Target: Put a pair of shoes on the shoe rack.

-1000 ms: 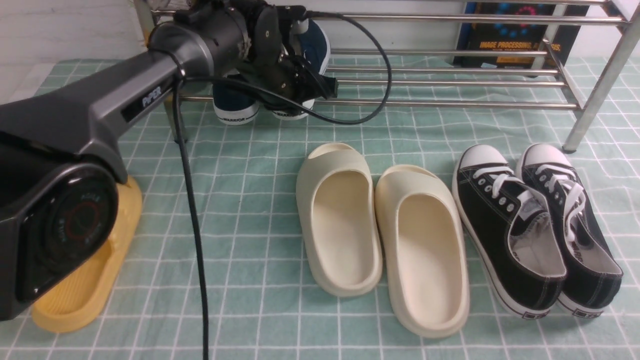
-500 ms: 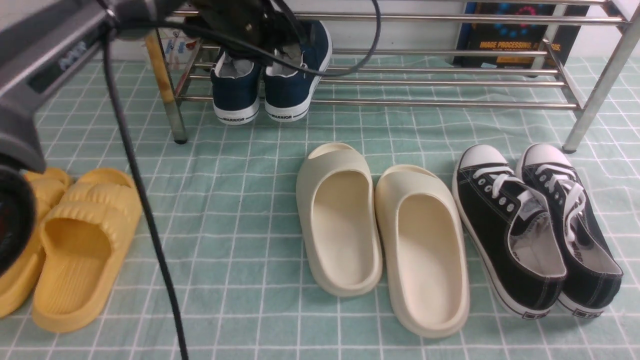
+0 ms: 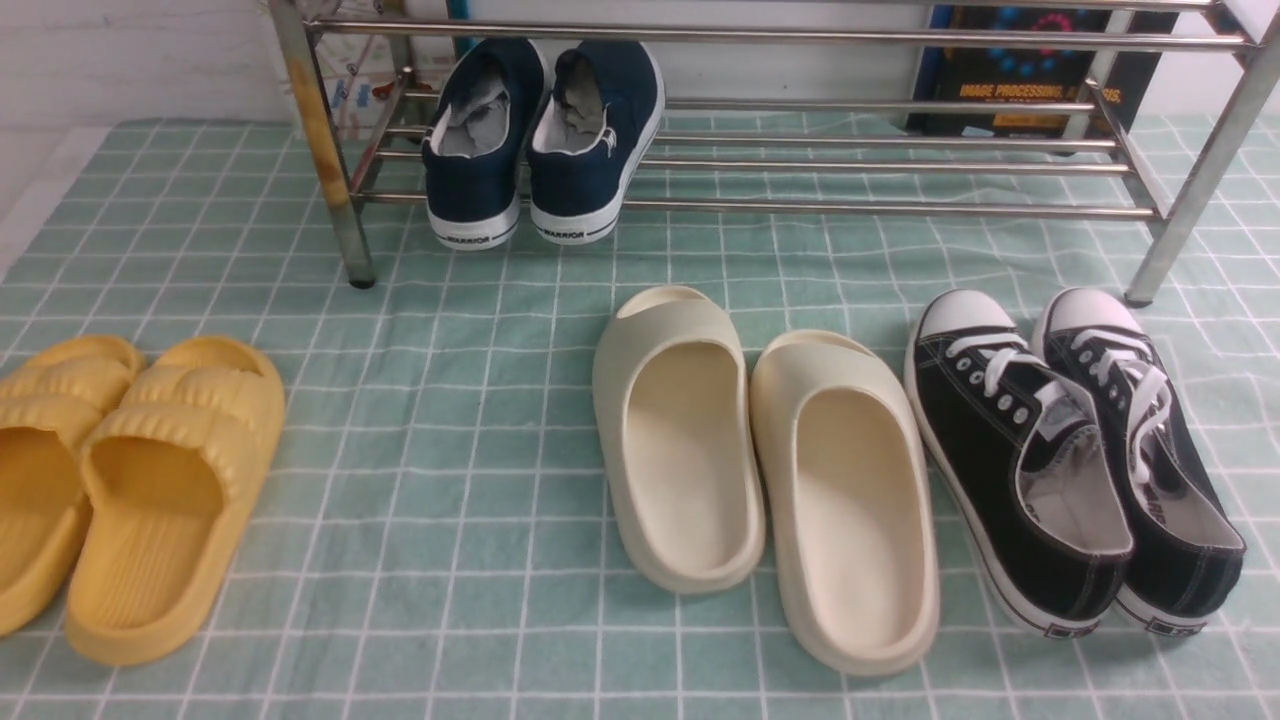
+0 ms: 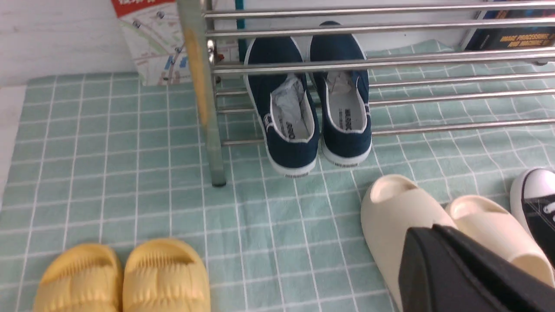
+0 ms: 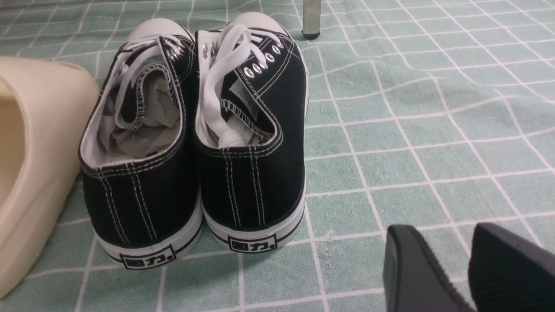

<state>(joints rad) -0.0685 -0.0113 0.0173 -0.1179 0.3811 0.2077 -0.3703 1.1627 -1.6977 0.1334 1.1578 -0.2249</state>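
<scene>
The two navy slip-on sneakers (image 3: 540, 140) stand side by side on the lower bars of the steel shoe rack (image 3: 880, 165), close to its rust-stained leg (image 3: 320, 140). Their toes point to the wall and their white heels hang a little over the front bar — a stable rest, I judge, because several bars carry each sole. Nothing holds them, so the task looks finished.

In the left wrist view the left gripper (image 4: 464, 273) shows only as a dark mass with no gap between the fingers; it is probably closed, but I cannot tell for sure. It carries nothing.

The right gripper (image 5: 466, 271) hangs low over the green checked cloth (image 5: 412, 130) — its fingers (image 5: 412, 273) a little apart, empty, near the black lace-up sneakers (image 5: 195, 143).
</scene>
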